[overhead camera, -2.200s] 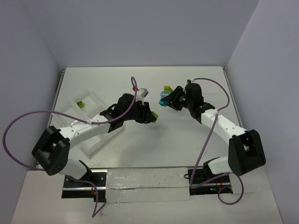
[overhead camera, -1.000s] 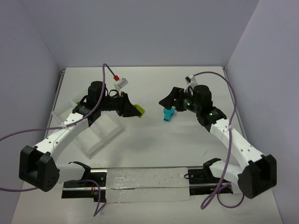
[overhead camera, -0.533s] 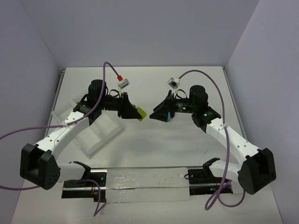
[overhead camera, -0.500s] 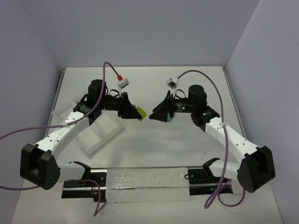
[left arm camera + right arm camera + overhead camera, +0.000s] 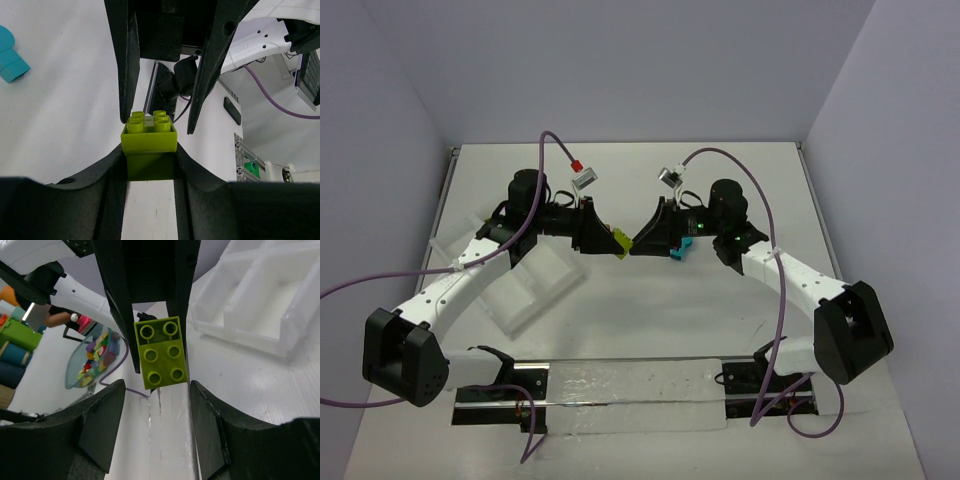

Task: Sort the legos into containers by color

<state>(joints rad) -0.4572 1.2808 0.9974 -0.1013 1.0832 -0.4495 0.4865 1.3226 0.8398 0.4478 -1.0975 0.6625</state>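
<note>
My left gripper is shut on a lime green brick and holds it above the table's middle. In the left wrist view the brick sits between my left gripper's pads, studs outward. My right gripper is open and empty, facing the left one. Its fingers flank the brick's studded end with gaps on both sides. The right wrist view shows the brick just beyond my right gripper. A teal brick lies on the table under the right wrist; it also shows in the left wrist view.
The clear compartment tray lies at the left under the left arm; it also shows in the right wrist view. A clear bowl of mixed bricks shows far behind in the right wrist view. Purple cables hang from both arms.
My right gripper has let go of the teal brick, which now lies on the table, and swung left until its open fingers bracket the lime brick. The left gripper has held still for the last half second.
</note>
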